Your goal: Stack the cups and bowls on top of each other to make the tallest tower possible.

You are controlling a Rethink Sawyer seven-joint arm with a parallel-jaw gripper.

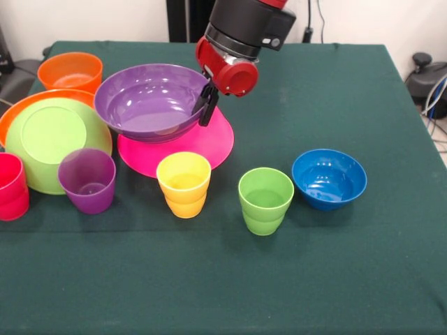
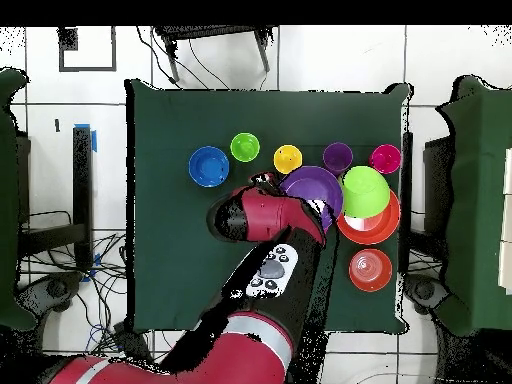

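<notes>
Two bowls make up my tower (image 1: pixel 174 129) so far: the purple bowl (image 1: pixel 150 101) sits right way up on the inverted pink bowl (image 1: pixel 202 148), toward the table's (image 1: pixel 335 279) far-left corner as the front camera shows it. My gripper (image 1: pixel 207 105) is at the purple bowl's rim, dark fingers (image 1: pixel 209 106) straddling the wall, one inside and one outside as far as I can judge; it looks closed on that rim, though I can't see the contact cleanly. The overhead view hides it under the arm.

Several risks worry me here. The purple bowl rests on a rounded, glossy base, and it appears off centre, overhanging the pink one toward the left edge. If I let go while it is tilted, or drag it sideways as I pull away, it could slide off and knock the lime green bowl (image 1: pixel 52 139), which lies upside down on the large orange bowl (image 1: pixel 14 115) just beside it at the left edge. A finger catching the rim on the way up could also tip the whole pile.

Along the near side of the tower stand the purple cup (image 1: pixel 88 179), yellow cup (image 1: pixel 184 183) and green cup (image 1: pixel 265 199), with the red cup (image 1: pixel 10 185) at the left edge and the small blue bowl (image 1: pixel 329 178) further right. The small orange bowl (image 1: pixel 70 70) sits near the far-left corner. The yellow cup is close enough to be hit by a sliding bowl
</notes>
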